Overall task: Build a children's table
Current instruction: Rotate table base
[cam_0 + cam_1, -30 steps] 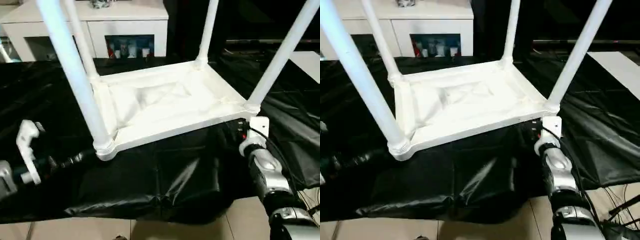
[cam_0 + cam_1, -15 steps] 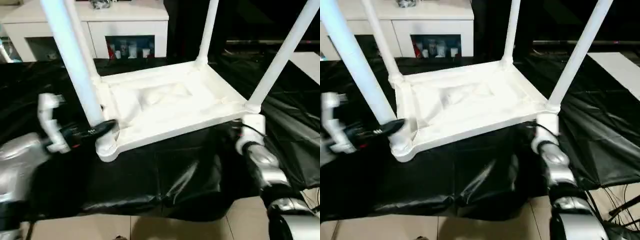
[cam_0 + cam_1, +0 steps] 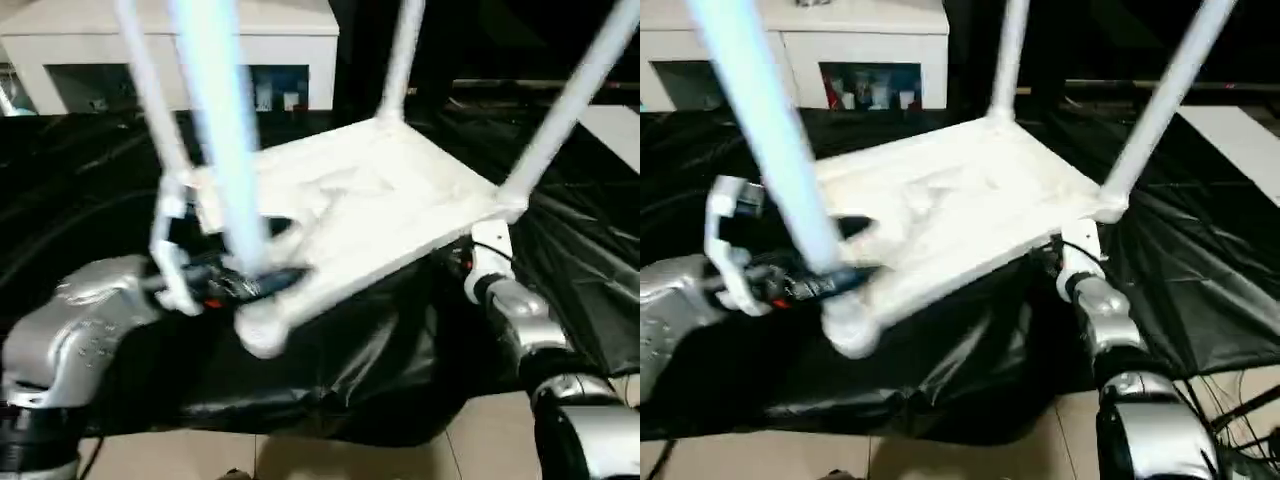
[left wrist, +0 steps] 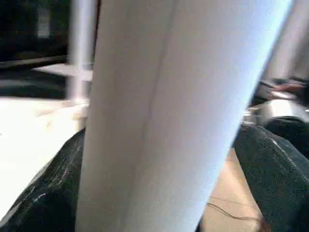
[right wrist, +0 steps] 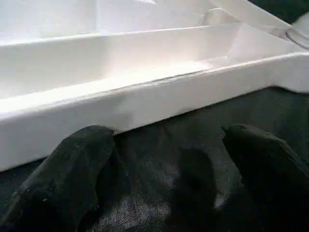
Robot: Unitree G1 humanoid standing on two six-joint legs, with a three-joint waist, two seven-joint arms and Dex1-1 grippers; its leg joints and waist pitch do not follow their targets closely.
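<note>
The white children's table (image 3: pixel 370 200) is lying upside down across the centre of the frame on the black-draped work table (image 3: pixel 90 180), its four legs pointing up and its near left corner tilting down toward the lower left. The left gripper (image 3: pixel 845 255) is sitting at centre left, its black fingers (image 3: pixel 855 226) spread wide on either side of the base of the nearest leg (image 3: pixel 225 150), just above the round corner socket (image 3: pixel 848 330); whether the fingers are pressing on the leg cannot be told. In the left wrist view that leg (image 4: pixel 164 116) is standing close between the two dark fingers. The right gripper (image 5: pixel 166 164) is resting at centre right below the table's right corner, its fingers spread wide and holding nothing, with the table's white edge just beyond the fingertips. A white cabinet (image 3: pixel 180 45) is standing at the upper left.
</note>
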